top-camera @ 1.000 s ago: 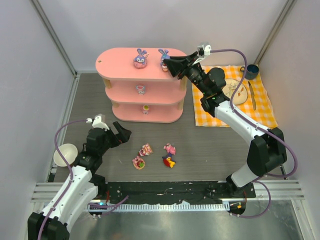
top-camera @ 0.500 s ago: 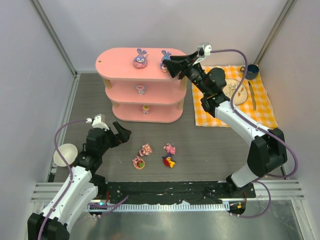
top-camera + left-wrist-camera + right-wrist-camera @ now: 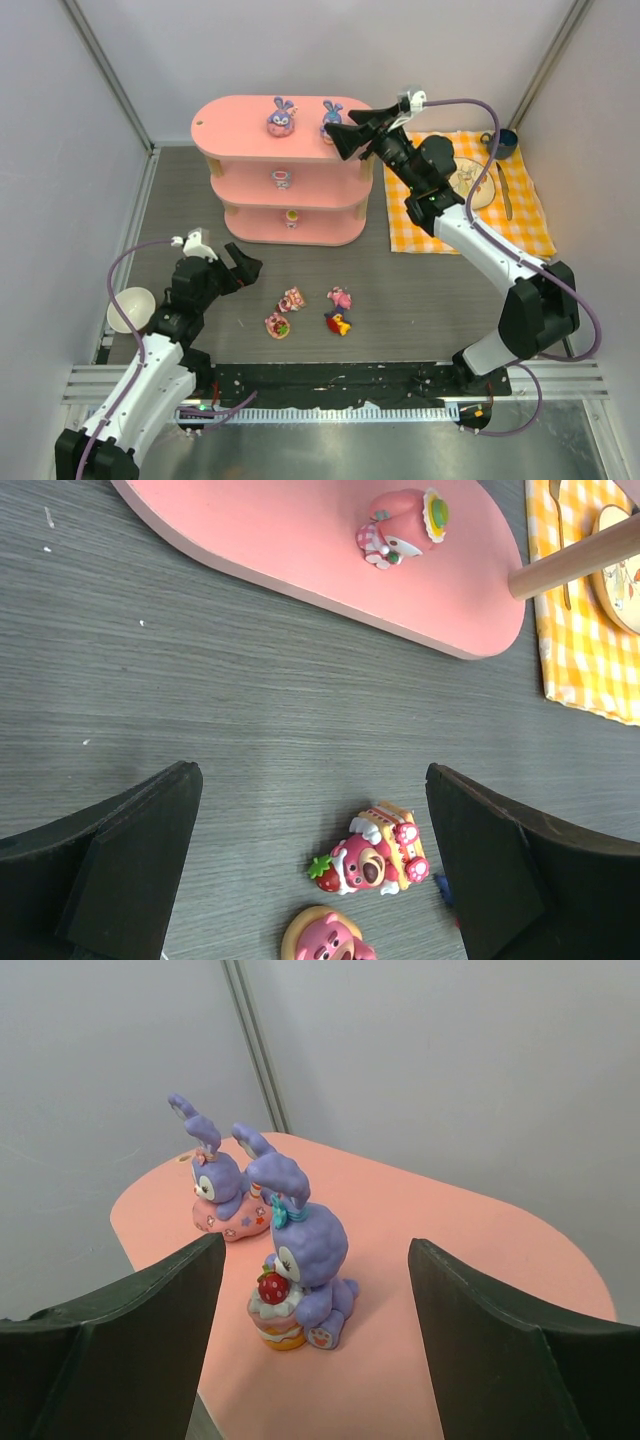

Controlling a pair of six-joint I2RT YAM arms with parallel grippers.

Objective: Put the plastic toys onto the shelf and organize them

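Note:
The pink three-tier shelf (image 3: 240, 128) stands at the back. Two blue-purple bunnies stand free on its top board: one on a pink cushion (image 3: 281, 118), one with a strawberry cake (image 3: 330, 117). My right gripper (image 3: 347, 140) is open just right of the cake bunny (image 3: 305, 1260), which sits between its jaws, apart from both. One toy sits on the middle board (image 3: 282, 179) and one on the bottom board (image 3: 291, 218). Several toys lie on the floor: a pink bear with cake (image 3: 291, 299), a round pink one (image 3: 277, 325), a pink one (image 3: 340, 298), a red-yellow-purple one (image 3: 338, 323). My left gripper (image 3: 247, 270) is open and empty, left of them.
A white bowl (image 3: 130, 308) sits at the far left. An orange checked cloth (image 3: 520, 220) at the right carries a plate (image 3: 470, 183), a knife (image 3: 505, 192) and a blue cup (image 3: 503, 143). A wooden shelf post (image 3: 570, 565) shows in the left wrist view.
My right gripper has opened around the cake bunny, which stays standing on the top board. The left arm has not moved.

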